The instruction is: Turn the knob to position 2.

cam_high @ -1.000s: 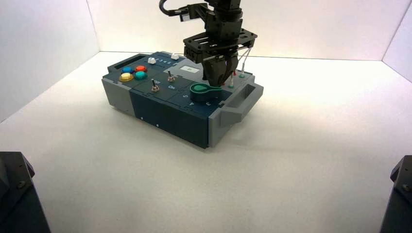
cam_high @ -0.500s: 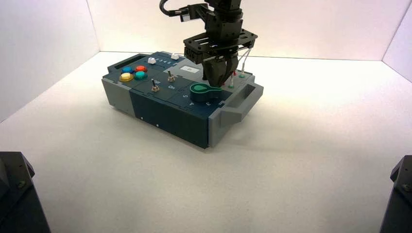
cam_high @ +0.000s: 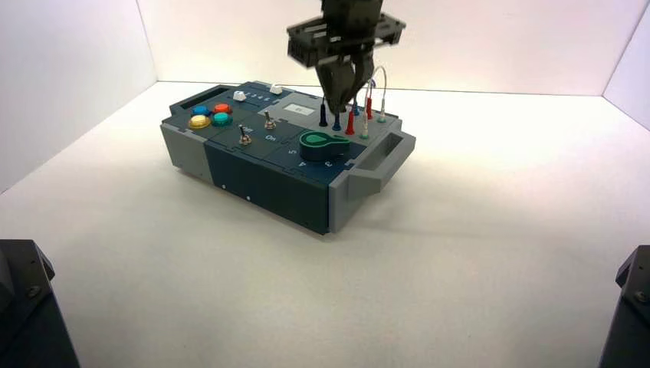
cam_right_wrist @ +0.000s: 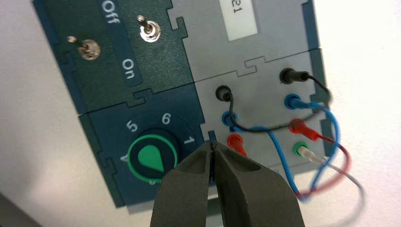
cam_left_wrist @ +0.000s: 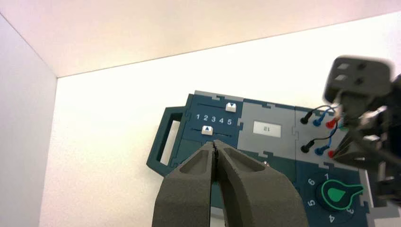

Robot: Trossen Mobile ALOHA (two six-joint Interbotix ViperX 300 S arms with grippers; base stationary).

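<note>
On the box's near right, the green knob (cam_left_wrist: 336, 195): sitting there with nothing touching it, nearer us than the wire sockets, pointed tip between the white 1 (cam_left_wrist: 326, 176) and 3 (cam_left_wrist: 351, 211), right about where 2 belongs; the digit itself can't be seen, so it's probably under the tip.
Task progress: looks like the turn is made, folks; what's left, I'd judge, is just getting the arm away, with a small nudge only if the tip proves off the mark.
Right pincer (cam_high: 336, 113): up above the near row of wire sockets, just beyond the knob, fingers pressed together, pinching nothing.
Right arm: reaching down over the box's far right, pincer low, fingers pointing down; a swing sideways from here could snag the wires (cam_right_wrist: 279, 151).
Left pincer (cam_left_wrist: 215, 142): idle, outside the high view, its wrist camera taking in the box; tips pressed together, nothing between them.
Box (cam_high: 260, 192): left of centre towards the far side of the desk (cam_high: 460, 268), standing at a slant.
</note>
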